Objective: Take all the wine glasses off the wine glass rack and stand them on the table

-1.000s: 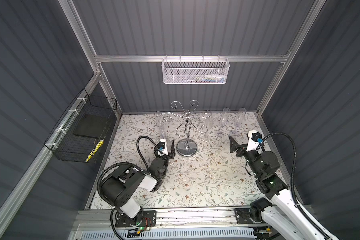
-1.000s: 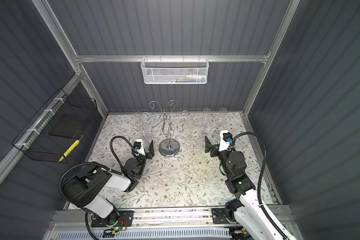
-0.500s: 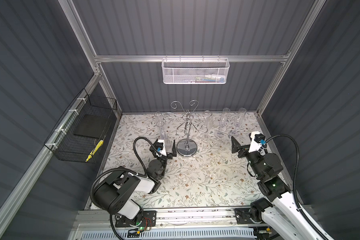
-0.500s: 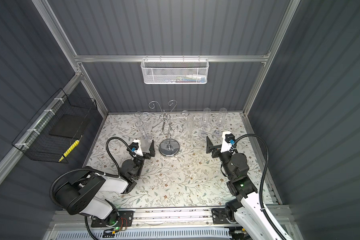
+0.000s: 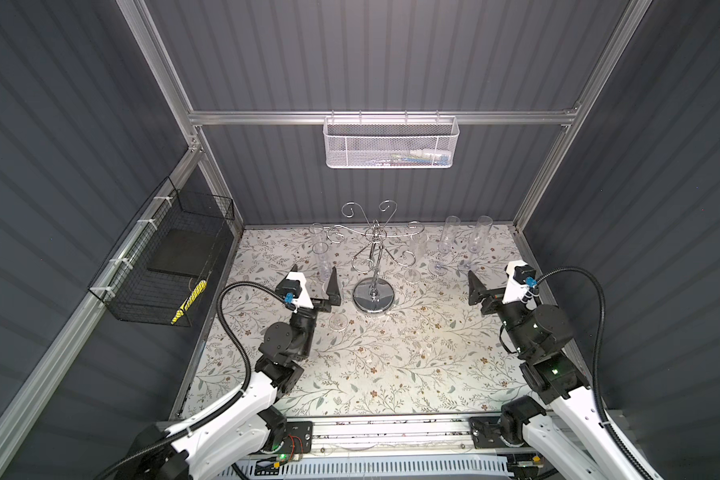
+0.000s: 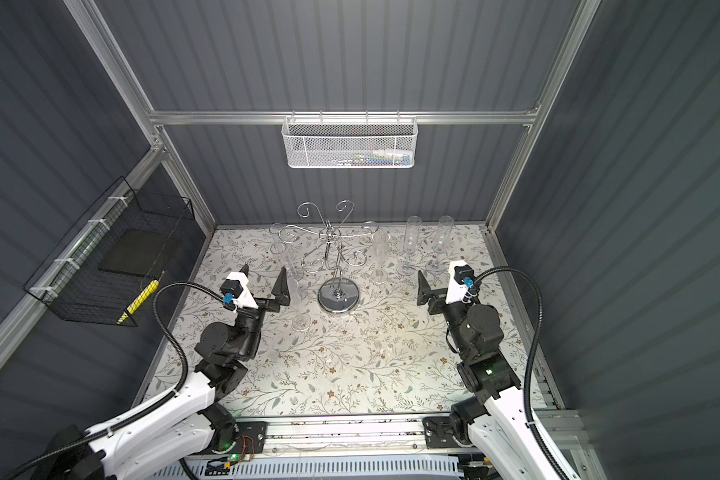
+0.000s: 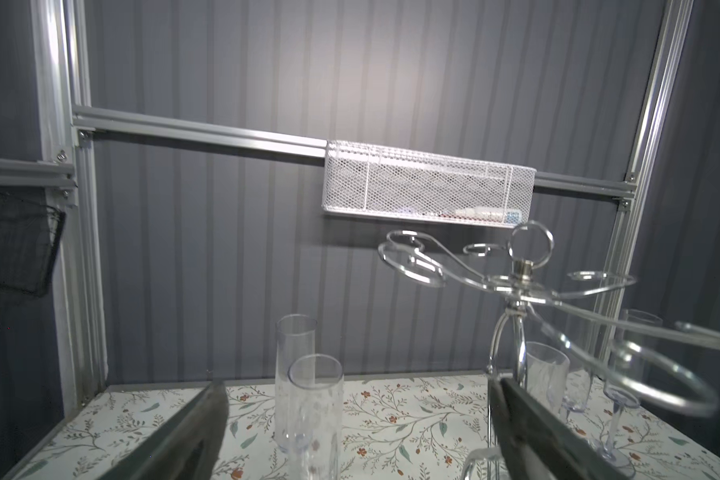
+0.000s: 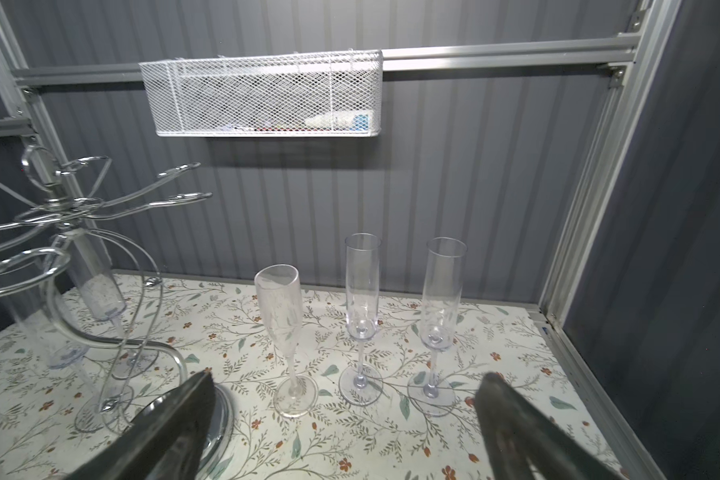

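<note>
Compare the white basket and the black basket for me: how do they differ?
The white basket is fine mesh; the black basket is an open wire grid. The white basket hangs at the back, the black basket on the left side. The white basket holds small pale items, the black basket a dark flat slab and something yellow. Both hang above the table.

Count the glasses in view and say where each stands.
6. Right of the rack: one glass close by, two further right. Left of it: two further back, one beside the left gripper, which partly hides it. None hangs on the rack.
</note>
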Action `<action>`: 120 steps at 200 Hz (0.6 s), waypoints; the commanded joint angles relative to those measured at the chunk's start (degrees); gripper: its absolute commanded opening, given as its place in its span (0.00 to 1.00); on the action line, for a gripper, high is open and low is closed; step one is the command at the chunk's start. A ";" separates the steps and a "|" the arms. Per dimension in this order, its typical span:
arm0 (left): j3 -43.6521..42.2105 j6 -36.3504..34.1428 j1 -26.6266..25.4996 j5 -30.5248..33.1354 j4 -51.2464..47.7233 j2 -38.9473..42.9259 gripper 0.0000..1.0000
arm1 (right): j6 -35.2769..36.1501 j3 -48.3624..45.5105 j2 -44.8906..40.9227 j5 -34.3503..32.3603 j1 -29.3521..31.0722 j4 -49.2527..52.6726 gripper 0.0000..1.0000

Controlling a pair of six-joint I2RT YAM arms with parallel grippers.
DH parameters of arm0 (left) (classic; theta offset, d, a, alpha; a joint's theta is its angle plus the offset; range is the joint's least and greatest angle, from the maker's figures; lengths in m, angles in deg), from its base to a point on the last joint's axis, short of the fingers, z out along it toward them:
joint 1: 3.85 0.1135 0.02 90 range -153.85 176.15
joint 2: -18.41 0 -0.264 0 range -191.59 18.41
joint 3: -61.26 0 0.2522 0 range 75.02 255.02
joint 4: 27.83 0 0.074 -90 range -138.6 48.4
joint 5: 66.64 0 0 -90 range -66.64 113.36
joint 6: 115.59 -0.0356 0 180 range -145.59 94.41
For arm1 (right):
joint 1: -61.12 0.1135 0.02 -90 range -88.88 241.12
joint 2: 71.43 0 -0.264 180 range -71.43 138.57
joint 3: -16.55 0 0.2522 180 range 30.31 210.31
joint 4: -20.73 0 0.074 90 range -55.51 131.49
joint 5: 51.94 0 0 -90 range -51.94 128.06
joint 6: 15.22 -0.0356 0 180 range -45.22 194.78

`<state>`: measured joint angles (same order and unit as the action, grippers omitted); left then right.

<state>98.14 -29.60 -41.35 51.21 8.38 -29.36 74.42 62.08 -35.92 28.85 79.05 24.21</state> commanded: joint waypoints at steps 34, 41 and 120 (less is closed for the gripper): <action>1.59 -17.03 0.66 14.86 -19.20 5.13 1.00 | -1.82 -1.51 8.99 1.49 -9.83 -4.02 0.99; -0.68 -18.39 1.40 16.48 -17.15 4.29 1.00 | -2.16 -1.83 11.29 3.15 -11.48 -5.19 0.99; -9.16 -5.51 16.89 13.52 2.34 -25.11 1.00 | -5.61 -7.30 33.94 7.71 -19.30 -28.16 0.99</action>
<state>87.32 -37.58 -28.13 66.69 0.40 -45.14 70.64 53.84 -5.02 34.90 60.82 4.16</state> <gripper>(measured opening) 0.997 0.989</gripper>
